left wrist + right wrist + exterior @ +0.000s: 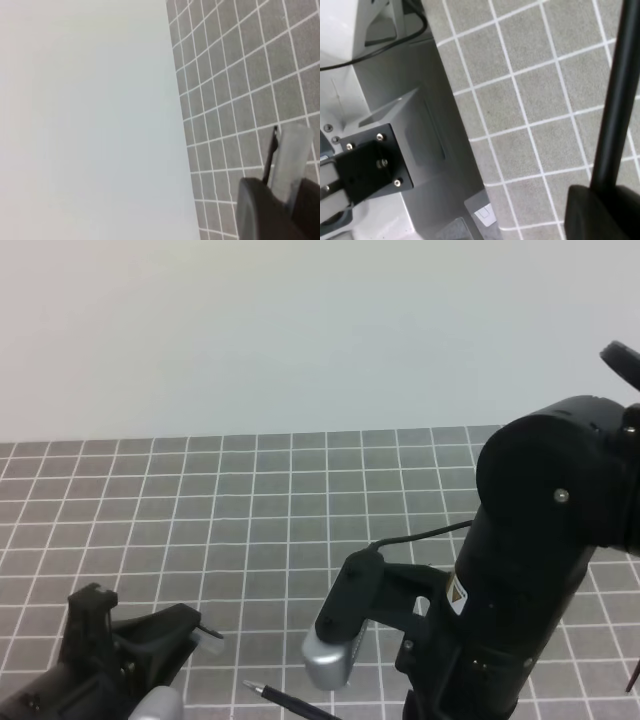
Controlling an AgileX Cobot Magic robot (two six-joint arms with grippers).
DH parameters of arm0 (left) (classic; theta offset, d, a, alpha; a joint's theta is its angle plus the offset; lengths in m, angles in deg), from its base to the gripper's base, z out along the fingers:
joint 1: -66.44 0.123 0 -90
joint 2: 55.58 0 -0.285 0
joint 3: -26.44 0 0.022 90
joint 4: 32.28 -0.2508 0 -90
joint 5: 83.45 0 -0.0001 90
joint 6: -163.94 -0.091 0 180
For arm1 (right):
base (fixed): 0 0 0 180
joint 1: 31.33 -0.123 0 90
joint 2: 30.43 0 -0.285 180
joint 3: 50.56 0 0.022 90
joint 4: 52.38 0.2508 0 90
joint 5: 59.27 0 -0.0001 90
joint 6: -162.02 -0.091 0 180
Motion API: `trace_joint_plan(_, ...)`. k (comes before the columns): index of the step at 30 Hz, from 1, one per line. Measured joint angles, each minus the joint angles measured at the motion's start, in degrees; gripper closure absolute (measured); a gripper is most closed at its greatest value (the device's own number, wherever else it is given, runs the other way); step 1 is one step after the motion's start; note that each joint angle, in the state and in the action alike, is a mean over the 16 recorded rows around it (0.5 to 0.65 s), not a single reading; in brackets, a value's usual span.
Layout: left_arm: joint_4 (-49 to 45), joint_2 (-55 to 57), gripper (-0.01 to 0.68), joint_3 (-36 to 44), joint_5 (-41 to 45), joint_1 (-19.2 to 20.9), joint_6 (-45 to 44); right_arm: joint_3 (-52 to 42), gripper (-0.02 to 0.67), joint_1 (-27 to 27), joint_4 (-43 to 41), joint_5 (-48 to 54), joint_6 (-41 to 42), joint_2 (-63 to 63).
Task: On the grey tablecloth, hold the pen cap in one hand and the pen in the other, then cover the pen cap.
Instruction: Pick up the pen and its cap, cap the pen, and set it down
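Your left gripper (205, 630), low at 8 o'clock in the high view, is clenched on the pen cap (207, 624), a small black piece pinched against its pale fingertip (290, 155) above the grey tablecloth (250, 510). Your right gripper (607, 200) grasps the pen (615, 100); its silvery tip shows at 6 o'clock in the high view, just right of the left gripper, and the cap and pen are apart.

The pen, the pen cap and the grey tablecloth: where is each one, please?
pen (615, 95), right wrist view, on its black barrel.
pen cap (270, 152), left wrist view, on its thin black body.
grey tablecloth (250, 510), exterior high view, bare cloth.
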Motion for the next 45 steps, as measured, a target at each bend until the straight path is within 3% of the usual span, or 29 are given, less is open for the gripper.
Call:
trace_joint_plan(8,-0.97,-0.07,0.627,-0.02,-0.19,-0.05,0.24,0.46,0.579,0.0,-1.04,0.0,0.07,0.31)
trace_joint_plan(45,-2.76,0.0,0.592,0.0,3.0,-0.05,1.44,4.89,0.579,0.0,-1.79,0.0,0.14,2.72)
